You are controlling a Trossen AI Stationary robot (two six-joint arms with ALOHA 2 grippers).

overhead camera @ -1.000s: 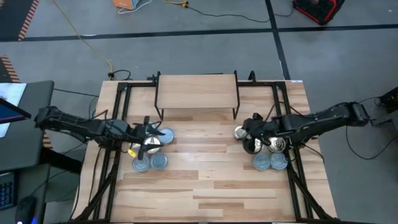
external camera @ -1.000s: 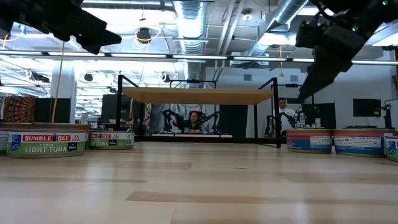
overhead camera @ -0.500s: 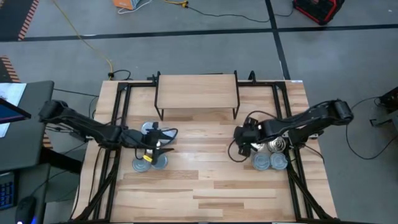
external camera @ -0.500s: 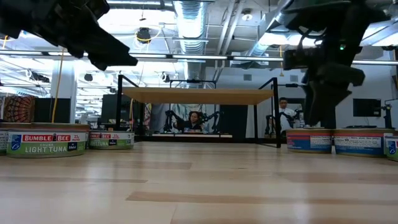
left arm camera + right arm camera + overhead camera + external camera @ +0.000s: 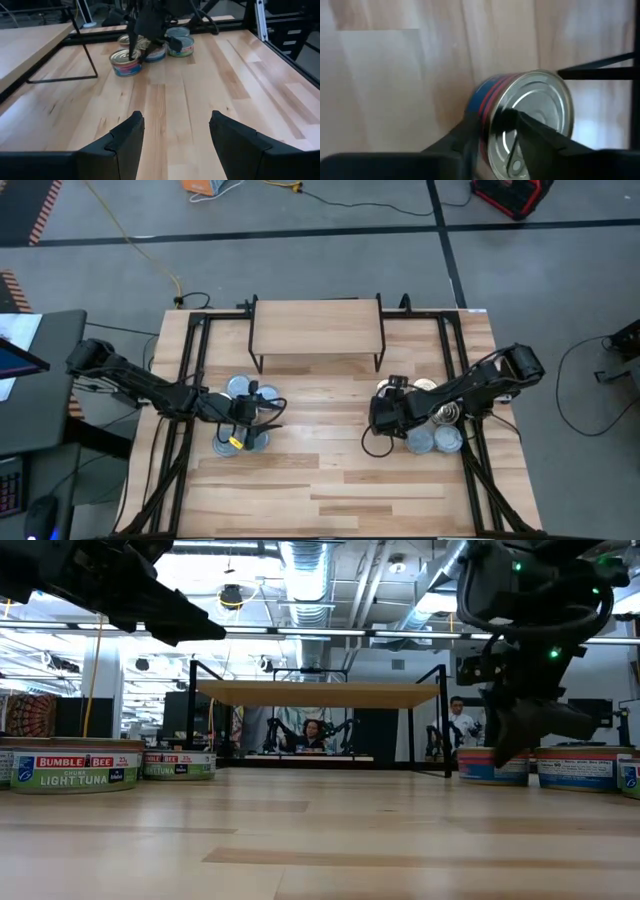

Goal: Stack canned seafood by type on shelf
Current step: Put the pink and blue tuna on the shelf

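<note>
The shelf [image 5: 315, 328] stands at the table's far middle on black legs. A silver-topped tin with a red and blue label [image 5: 535, 100] stands on the table near the shelf's right legs. My right gripper [image 5: 494, 117] is down on it, its fingers close together at the rim. More canned seafood lies beside it [image 5: 435, 440]. My left gripper [image 5: 175, 120] is open and hangs above the table beside the left group of tins [image 5: 240, 442], with nothing between its fingers. My right gripper takes the silver-topped tin at its rim, on the side toward the table's near edge. One finger is on the labelled wall [image 5: 482, 107], the other on the lid [image 5: 540, 125]. The fingers slant down from above. The tin stands flat on the table [image 5: 125, 62].
Green-labelled tuna tins [image 5: 75, 768] stand at the left, red-and-blue-labelled and green-labelled ones [image 5: 580, 768] at the right. The bare tabletop [image 5: 320, 480] stretches between and in front of both groups. Black frame rails [image 5: 175, 450] run along both table sides. People sit in the room beyond.
My right gripper has come down, has tipped steeply downward, and its fingers have closed in on the silver-topped tin's rim. My left gripper has sunk a little and drifted toward the near edge, staying open.
</note>
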